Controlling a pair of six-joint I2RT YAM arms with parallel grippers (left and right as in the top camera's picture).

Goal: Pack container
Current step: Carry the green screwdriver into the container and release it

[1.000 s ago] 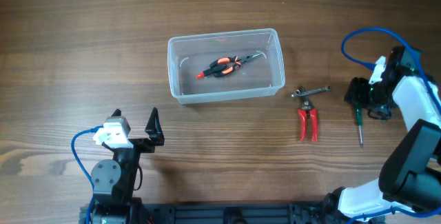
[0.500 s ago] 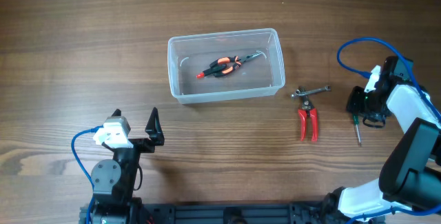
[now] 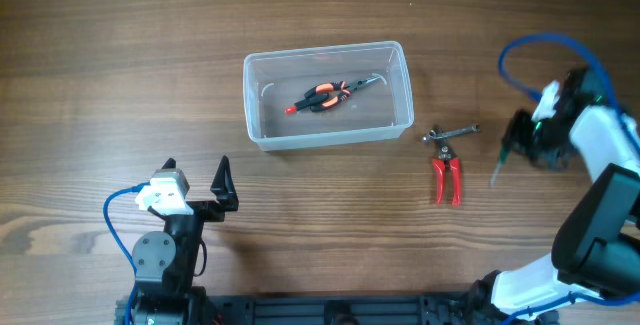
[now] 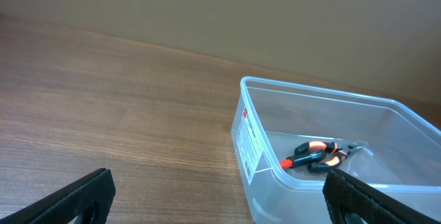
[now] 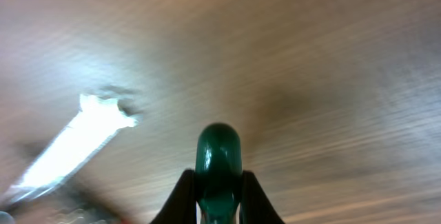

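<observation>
Right gripper (image 3: 518, 148) is clenched on the green-handled screwdriver (image 3: 497, 171) at the far right of the wooden table (image 3: 120, 55). Half a second ago the screwdriver's metal shaft pointed straight toward the near edge, under the gripper; now it is swung out, slanting toward the red-handled pliers (image 3: 446, 179), tip apart from them. The right wrist view is motion-blurred; it shows the rounded green handle end (image 5: 218, 156) pinched between the two fingers (image 5: 180, 195) over blurred wood grain, plus a bright streak at left that I cannot identify. Clear plastic rectangular container (image 3: 404, 85) sits mid-table, unmoved since the earlier frames, with orange-and-black-handled pliers (image 3: 322, 96) lying inside on its floor, also seen through the open top in the left wrist view (image 4: 318, 157). Red-handled pliers lie just right of the container, not touching it, with a small metal tool (image 3: 453, 133) at their head — both in the same place as before. Left gripper (image 3: 196, 173) sits released, fingers spread wide, near the front edge and well apart from the container (image 4: 256, 141) — no change there.
</observation>
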